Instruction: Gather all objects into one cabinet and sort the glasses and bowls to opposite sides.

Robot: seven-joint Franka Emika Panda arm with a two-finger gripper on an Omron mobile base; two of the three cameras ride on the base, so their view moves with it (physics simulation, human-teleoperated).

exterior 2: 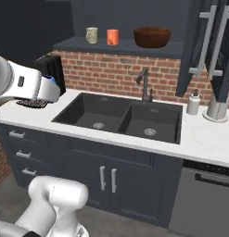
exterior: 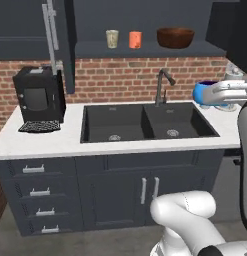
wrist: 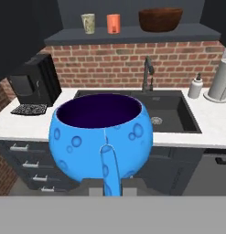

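Observation:
The small bright blue mug (wrist: 100, 137), dark inside, sits close in the hand view with my gripper (wrist: 110, 185) shut on its near wall. In the left base view that blue mug (exterior: 201, 93) hangs at the hand (exterior: 229, 93), above the counter right of the sink. On the open wall cabinet's shelf (exterior: 145, 50) stand the beige speckled tumbler (exterior: 112, 38) and the orange tumbler (exterior: 135, 39) side by side, with the wide reddish-brown bowl (exterior: 175, 37) to their right. The cabinet door (exterior: 57, 35) with its grey bar handle stands open at the left.
A double black sink (exterior: 145, 122) with a tall faucet (exterior: 162, 85) lies below the shelf. A black coffee machine (exterior: 39, 97) stands on the counter's left. A soap bottle (exterior 2: 194, 102) and paper-towel roll (exterior 2: 217, 109) stand on the right. Drawers (exterior: 40, 192) sit below.

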